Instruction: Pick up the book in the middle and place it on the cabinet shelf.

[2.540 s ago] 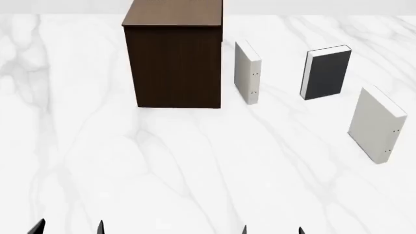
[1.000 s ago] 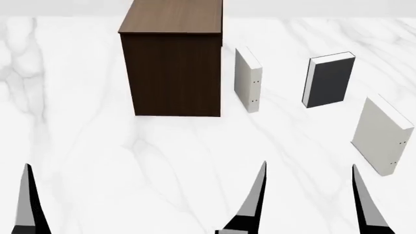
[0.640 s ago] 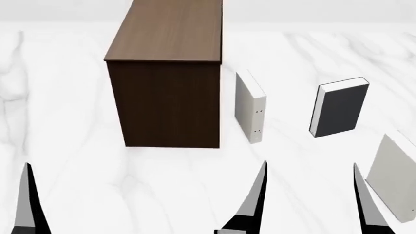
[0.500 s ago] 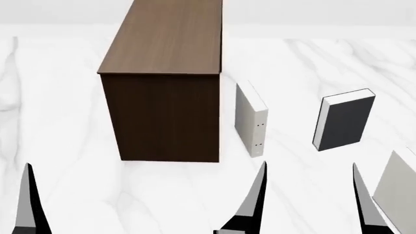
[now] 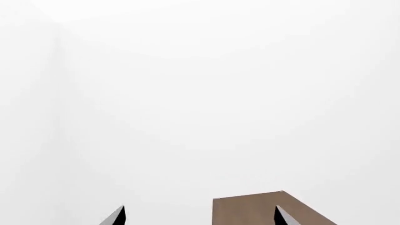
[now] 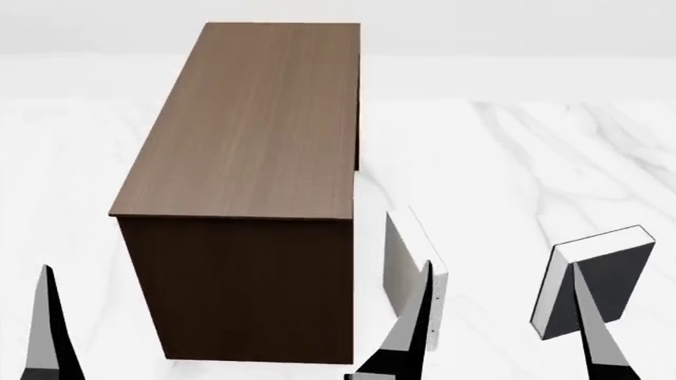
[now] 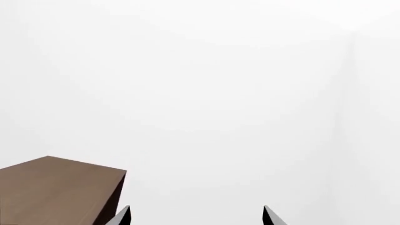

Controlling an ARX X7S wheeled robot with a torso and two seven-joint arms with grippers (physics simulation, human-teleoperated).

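Boxy wood-grain cabinet shelf (image 6: 248, 134); slab-shaped matte grey book (image 6: 607, 277) upright.

White marble worktop (image 6: 507, 150) with faint grey veins. Standing directly on it: cabinet shelf (image 6: 248, 198), tall dark brown wood-grain box with lighter brown flat top. Just beside cabinet's right side, not touching: white book (image 6: 407, 273), upright, spine with small dots facing front. Further right, well apart from cabinet: book (image 6: 602, 277), dark grey cover, white page edges, upright, slightly tilted. Lower parts of both books partly hidden behind pincer fingers at bottom of head view.
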